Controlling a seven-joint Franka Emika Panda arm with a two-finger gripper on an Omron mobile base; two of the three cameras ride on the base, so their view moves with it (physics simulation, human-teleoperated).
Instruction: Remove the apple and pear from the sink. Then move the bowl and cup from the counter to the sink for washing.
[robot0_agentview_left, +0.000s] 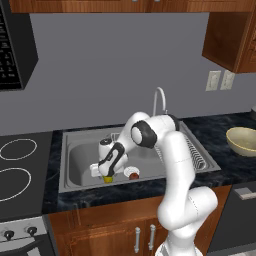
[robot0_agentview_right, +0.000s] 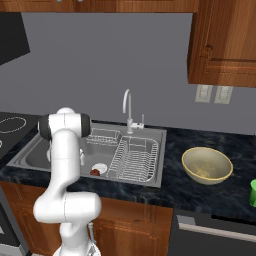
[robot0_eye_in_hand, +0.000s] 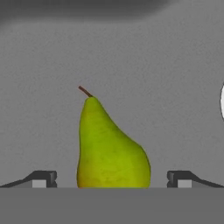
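Pear (robot0_eye_in_hand: 111, 148) between claw (robot0_eye_in_hand: 112, 179) tips, claw spread wide, not touching; apple (robot0_agentview_left: 134, 175) beside, in sink (robot0_agentview_left: 75, 160)

No text, label, brand, number or sign can be read in any of the views. The dark appliance (robot0_agentview_left: 15, 50) at the upper left of the left base view carries rows of small pale marks on its panel, too small and blurred to read. The two wall plates (robot0_agentview_left: 220, 80) under the upper cabinet are blank.
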